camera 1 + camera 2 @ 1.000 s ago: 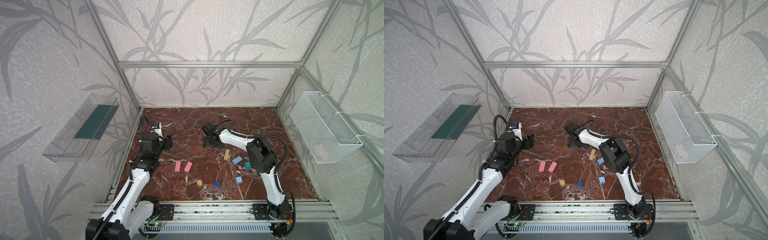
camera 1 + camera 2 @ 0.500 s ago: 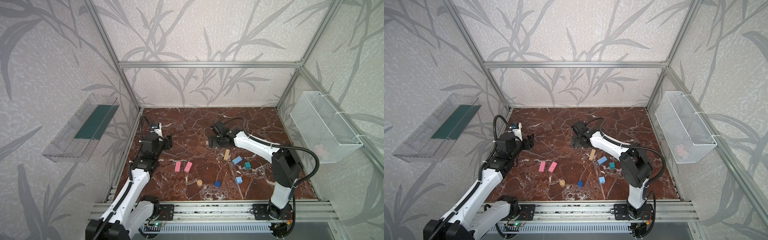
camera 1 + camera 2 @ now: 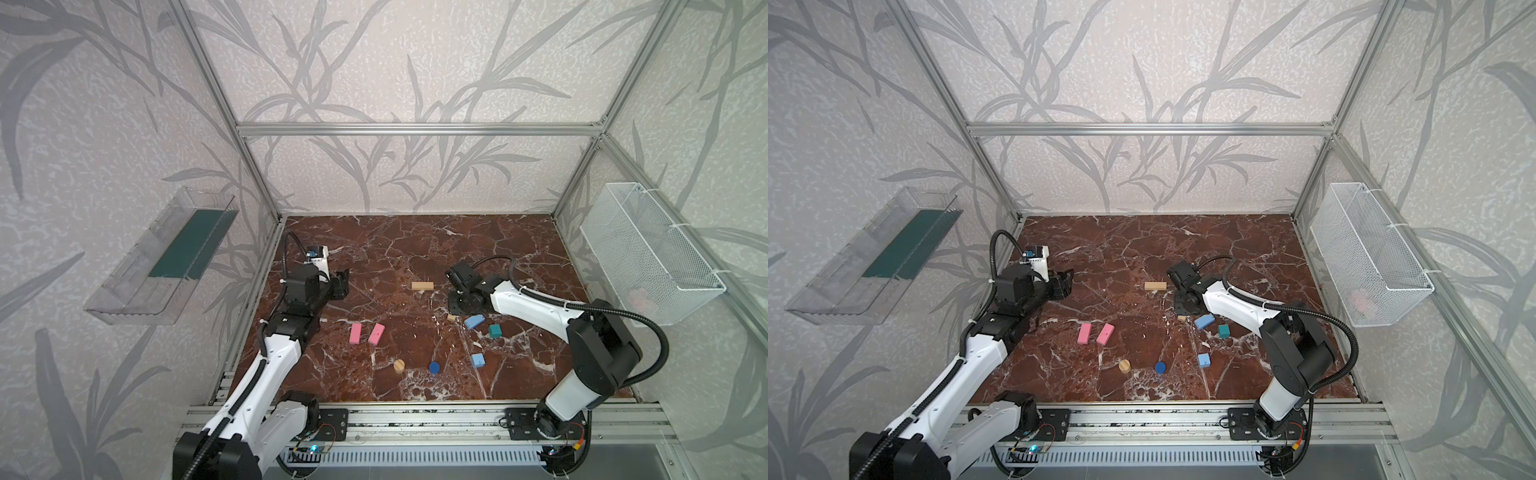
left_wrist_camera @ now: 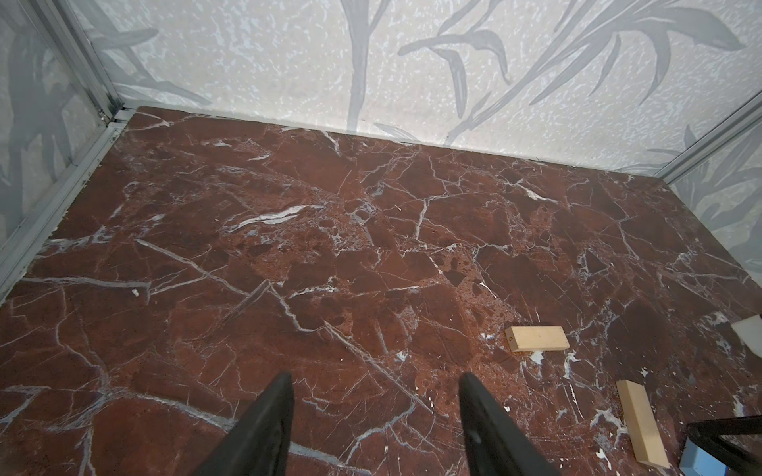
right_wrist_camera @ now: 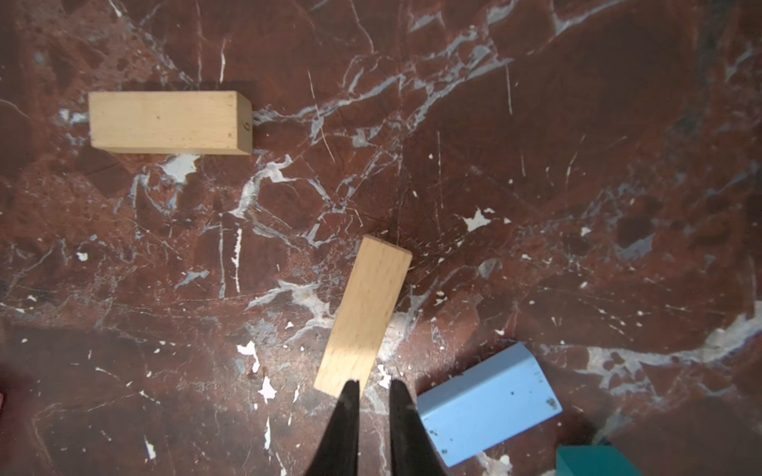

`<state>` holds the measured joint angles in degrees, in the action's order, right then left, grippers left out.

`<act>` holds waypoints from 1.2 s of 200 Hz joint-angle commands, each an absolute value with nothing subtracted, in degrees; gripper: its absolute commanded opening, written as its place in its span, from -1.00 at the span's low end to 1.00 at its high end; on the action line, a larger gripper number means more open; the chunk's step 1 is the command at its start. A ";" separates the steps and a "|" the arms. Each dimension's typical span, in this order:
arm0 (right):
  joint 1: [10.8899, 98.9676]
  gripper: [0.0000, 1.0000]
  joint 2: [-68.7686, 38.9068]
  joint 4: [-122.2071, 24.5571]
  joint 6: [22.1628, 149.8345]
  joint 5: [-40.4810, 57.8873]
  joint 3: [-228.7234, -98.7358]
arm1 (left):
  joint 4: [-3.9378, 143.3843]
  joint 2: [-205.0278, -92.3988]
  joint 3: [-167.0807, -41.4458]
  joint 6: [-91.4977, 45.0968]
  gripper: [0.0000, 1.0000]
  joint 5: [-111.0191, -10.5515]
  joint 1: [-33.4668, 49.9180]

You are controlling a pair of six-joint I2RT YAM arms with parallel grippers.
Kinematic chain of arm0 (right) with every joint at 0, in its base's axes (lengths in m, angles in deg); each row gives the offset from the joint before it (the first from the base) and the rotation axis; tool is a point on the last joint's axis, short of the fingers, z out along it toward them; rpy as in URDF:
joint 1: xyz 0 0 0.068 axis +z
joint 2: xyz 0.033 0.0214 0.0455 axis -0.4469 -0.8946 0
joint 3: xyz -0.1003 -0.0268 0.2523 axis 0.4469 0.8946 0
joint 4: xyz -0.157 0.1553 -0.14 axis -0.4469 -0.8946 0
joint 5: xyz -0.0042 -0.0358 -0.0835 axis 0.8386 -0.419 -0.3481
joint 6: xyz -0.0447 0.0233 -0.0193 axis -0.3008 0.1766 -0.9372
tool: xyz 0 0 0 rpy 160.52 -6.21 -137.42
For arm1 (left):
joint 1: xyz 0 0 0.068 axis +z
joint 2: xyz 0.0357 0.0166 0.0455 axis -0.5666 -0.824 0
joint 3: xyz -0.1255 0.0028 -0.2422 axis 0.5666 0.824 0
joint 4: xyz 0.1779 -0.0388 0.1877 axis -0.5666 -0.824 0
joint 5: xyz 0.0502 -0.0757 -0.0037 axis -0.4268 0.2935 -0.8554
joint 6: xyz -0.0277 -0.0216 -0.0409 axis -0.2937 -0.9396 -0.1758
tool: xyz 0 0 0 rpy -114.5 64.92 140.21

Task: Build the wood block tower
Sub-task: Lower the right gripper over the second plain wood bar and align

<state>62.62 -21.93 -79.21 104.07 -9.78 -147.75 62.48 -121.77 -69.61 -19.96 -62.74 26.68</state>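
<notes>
Glossy white-veined marble floor (image 5: 577, 123) carries 2 smooth rectangular tan bars (image 5: 169, 122).

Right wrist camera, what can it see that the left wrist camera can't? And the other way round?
Only the right wrist view shows the teal cube. Only the left wrist view shows the wall and the open left claw. Both show one tan bar lying apart, another tan bar near the blue block, and the floor.
</notes>
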 commanded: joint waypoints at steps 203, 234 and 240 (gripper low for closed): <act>61.78 -1.00 -28.70 -71.50 107.76 -2.80 -143.60 | 61.72 -122.33 -71.55 -19.78 0.24 -63.84 26.43; 62.76 -1.00 -30.42 -71.12 107.84 -1.47 -145.76 | 61.81 -122.51 -71.55 -19.72 0.24 -63.91 26.43; 62.85 -1.00 -30.77 -71.12 107.84 -1.35 -146.11 | 61.76 -122.48 -71.55 -19.70 0.24 -63.87 26.43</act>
<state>62.03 -28.03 -71.22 107.43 -3.33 -144.45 62.43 -122.29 -69.65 -20.18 -63.22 26.68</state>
